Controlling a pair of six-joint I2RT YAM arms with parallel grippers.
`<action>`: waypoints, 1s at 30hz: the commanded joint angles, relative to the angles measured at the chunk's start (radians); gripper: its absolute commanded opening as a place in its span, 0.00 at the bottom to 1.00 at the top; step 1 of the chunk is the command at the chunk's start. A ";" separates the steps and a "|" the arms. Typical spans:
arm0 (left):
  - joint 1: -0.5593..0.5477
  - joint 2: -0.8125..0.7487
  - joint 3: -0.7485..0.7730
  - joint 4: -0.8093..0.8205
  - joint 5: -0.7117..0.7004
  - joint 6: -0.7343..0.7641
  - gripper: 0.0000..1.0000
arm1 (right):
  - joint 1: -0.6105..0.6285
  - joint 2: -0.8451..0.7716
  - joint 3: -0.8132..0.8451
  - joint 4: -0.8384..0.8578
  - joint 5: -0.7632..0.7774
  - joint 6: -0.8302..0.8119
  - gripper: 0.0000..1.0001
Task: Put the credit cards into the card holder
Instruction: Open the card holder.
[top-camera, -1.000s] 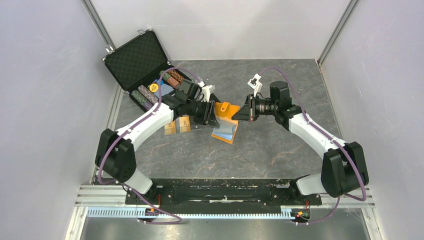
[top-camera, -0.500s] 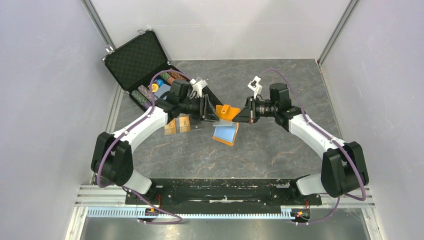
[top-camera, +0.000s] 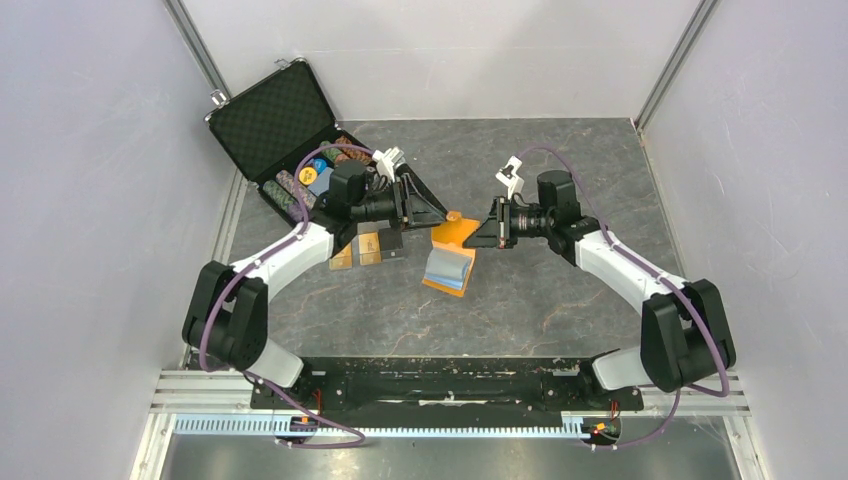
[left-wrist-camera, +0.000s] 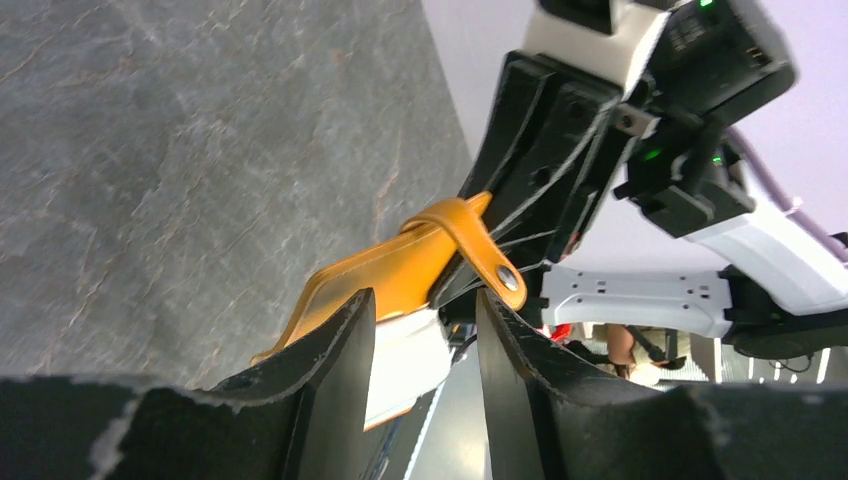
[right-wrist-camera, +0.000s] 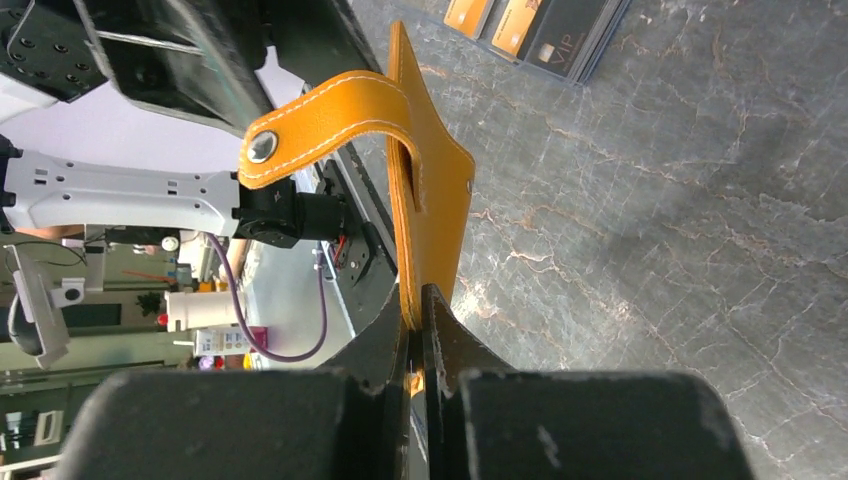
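Note:
The orange card holder hangs open above the table, its light blue inner flap drooping toward the surface. My right gripper is shut on its orange edge, and the snap strap curls over the top. My left gripper stands open just left of the holder, nothing pinched between its fingers. Two gold-tan credit cards and a black one lie flat on the table under the left arm. They also show at the top of the right wrist view.
An open black foam-lined case with rows of poker chips sits at the back left, close behind the left arm. Grey walls enclose the stone-patterned table on three sides.
My left gripper has drawn up and toward the back of the table, away from the card holder, and its jaws have widened. The right gripper keeps its hold, and the holder has stayed at about the same height.

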 joint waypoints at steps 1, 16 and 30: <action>0.005 0.017 -0.026 0.254 0.048 -0.164 0.49 | 0.000 0.010 -0.025 0.084 -0.027 0.106 0.00; 0.008 0.029 0.144 -0.618 -0.155 0.337 0.55 | -0.025 0.027 -0.039 0.088 -0.003 0.153 0.00; -0.083 0.099 0.112 -0.529 -0.079 0.286 0.49 | -0.027 0.037 -0.035 0.084 -0.002 0.151 0.00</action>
